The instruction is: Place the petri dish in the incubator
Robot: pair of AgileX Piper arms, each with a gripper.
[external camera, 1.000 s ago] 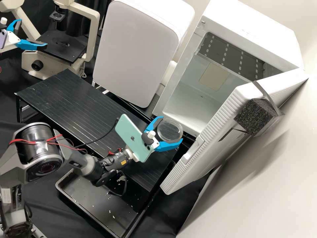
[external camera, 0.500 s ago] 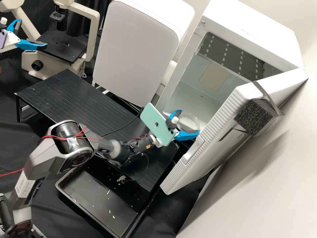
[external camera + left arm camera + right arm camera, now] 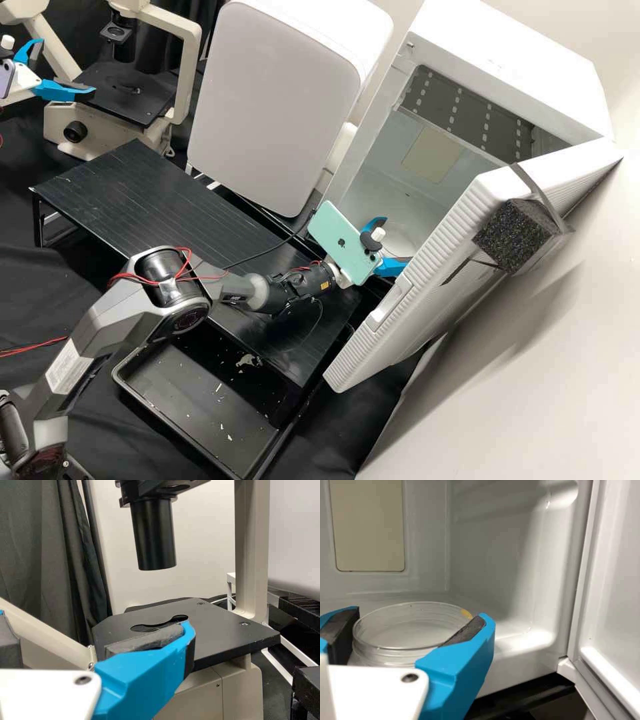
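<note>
As the incubator (image 3: 507, 67) has its door (image 3: 420, 307) swung wide, front access looks fine. Microscope (image 3: 189, 73) is well apart from it, near the far end of the black stand (image 3: 133, 193). Left hand (image 3: 67, 67) is by the microscope, spread, nothing between the fingers. Right hand (image 3: 422, 617) is at the incubator mouth, pinching the petri dish (image 3: 390, 652) by opposite sides. Dish looks roughly level; can't tell whether it touches the chamber floor (image 3: 505, 625).

Handling, judgement only: dish should be light, stiff, slick-walled, probably brittle. Glass or plastic unclear. Side hold across the full width is right; keep force modest or it could crack or squirt out. If there's a loose lid, grip low on the wall. Next: set down flat, release evenly, back out straight, mind the door edge.
</note>
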